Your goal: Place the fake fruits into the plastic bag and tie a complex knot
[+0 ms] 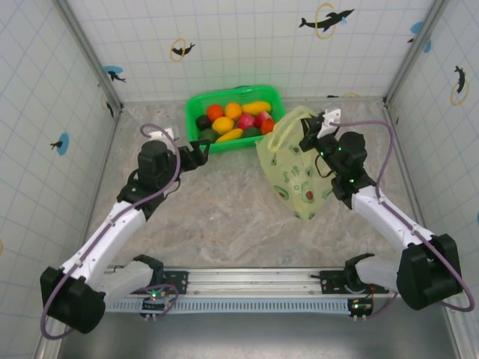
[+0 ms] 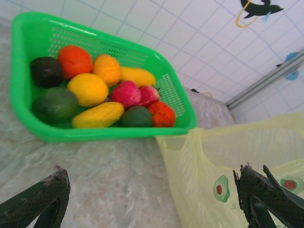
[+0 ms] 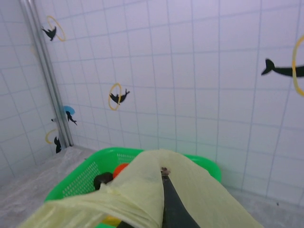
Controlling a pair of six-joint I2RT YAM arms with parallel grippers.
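Wide open and empty, the left tool (image 2: 149,172) hovers high over the table (image 1: 224,217), facing the basket (image 2: 28,111). Thin yellow-green film with avocado prints, the bag (image 1: 293,176) hangs limp just right of the basket, its top pinched in the closed right tool (image 1: 308,140). All the fruits (image 2: 99,95) (orange, yellow, pink, red, dark green) lie in the basket.

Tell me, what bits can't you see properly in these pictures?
Right hand: right wrist view, the plastic bag drapes over its fingers.
Left hand fingers: left wrist view, cut off by the bottom edge.
Fake fruits: left wrist view, any lower ones are buried under the top layer in the basket.
Bag's inside: top view, crumpled film hides it.
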